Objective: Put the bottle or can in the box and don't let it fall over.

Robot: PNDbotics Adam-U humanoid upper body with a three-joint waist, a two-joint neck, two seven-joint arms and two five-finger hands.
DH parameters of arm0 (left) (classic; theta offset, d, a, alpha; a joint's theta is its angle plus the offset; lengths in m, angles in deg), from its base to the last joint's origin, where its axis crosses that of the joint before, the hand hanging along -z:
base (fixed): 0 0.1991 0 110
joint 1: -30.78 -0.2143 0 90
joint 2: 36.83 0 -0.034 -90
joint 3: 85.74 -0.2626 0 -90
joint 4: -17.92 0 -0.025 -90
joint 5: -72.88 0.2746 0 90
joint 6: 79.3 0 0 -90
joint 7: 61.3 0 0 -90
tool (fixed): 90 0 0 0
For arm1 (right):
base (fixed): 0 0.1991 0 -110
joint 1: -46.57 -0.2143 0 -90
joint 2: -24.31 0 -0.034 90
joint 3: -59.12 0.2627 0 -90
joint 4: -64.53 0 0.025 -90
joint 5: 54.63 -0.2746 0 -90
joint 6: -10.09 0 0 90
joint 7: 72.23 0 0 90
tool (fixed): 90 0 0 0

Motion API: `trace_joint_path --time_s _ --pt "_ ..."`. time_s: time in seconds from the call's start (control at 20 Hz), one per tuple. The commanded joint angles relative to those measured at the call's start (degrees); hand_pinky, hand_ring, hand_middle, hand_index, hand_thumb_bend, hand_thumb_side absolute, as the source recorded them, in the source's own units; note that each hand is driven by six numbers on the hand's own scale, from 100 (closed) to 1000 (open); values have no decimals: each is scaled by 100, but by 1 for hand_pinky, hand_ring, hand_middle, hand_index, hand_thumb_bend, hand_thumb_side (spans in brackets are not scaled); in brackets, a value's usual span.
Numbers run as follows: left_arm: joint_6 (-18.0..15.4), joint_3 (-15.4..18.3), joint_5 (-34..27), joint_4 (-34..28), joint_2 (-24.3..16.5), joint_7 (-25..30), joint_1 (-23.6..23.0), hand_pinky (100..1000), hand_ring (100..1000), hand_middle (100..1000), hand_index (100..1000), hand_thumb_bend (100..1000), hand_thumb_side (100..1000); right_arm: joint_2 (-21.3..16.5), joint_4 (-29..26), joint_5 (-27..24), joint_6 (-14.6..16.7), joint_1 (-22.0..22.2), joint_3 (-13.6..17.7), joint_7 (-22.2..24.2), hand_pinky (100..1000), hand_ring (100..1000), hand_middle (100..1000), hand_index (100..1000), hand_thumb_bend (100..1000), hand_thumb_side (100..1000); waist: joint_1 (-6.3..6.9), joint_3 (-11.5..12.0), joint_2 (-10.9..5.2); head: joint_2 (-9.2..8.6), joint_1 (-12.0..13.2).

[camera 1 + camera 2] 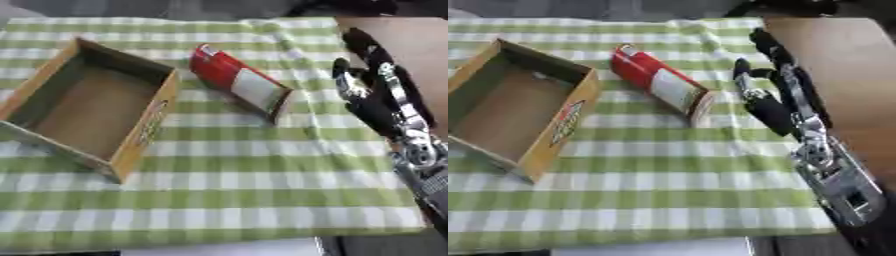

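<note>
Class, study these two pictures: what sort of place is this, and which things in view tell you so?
Probably an indoor tabletop set up for a robot trial: a green checked cloth over a wooden table, a cardboard box, a red can lying on its side, and the robot's open right hand beside it.

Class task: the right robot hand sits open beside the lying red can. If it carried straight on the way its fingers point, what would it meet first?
Probably nothing on the cloth: the right robot hand points up the picture towards the table's far edge, passing right of the red can. Depth is unclear.
</note>
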Motion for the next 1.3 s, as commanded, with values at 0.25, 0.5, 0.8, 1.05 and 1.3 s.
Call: trace_joint_path --time_s 0.25,0.5,0.8,1.05,1.3 --pt "-13 31 -14 -85 -72 9 45 513 504 638 708 161 701 -82 -65 51 -10 -70 17 67 768 1000 942 1000 100 677 -29 0 -104 -29 11" --pt "-14 32 -14 -83 -69 10 45 513 505 638 708 160 701 -101 -61 203 -62 -89 21 127 776 1000 944 1000 100 684 -30 1 -105 -27 8" --pt "-16 31 -15 -81 -69 13 43 513 505 638 708 160 701 -97 -105 659 -187 -111 10 222 782 1000 947 1000 100 694 -31 3 -111 -32 8" --pt "-16 30 -19 -80 -67 12 40 512 506 638 708 160 701 -82 -133 675 -298 -136 -23 316 781 1000 953 1000 100 719 -34 8 -108 -24 11" --pt "-18 28 -24 -78 -67 17 38 512 506 638 708 160 702 -73 -133 686 -391 -183 -67 427 779 1000 954 1000 100 761 -35 14 -109 -19 4"
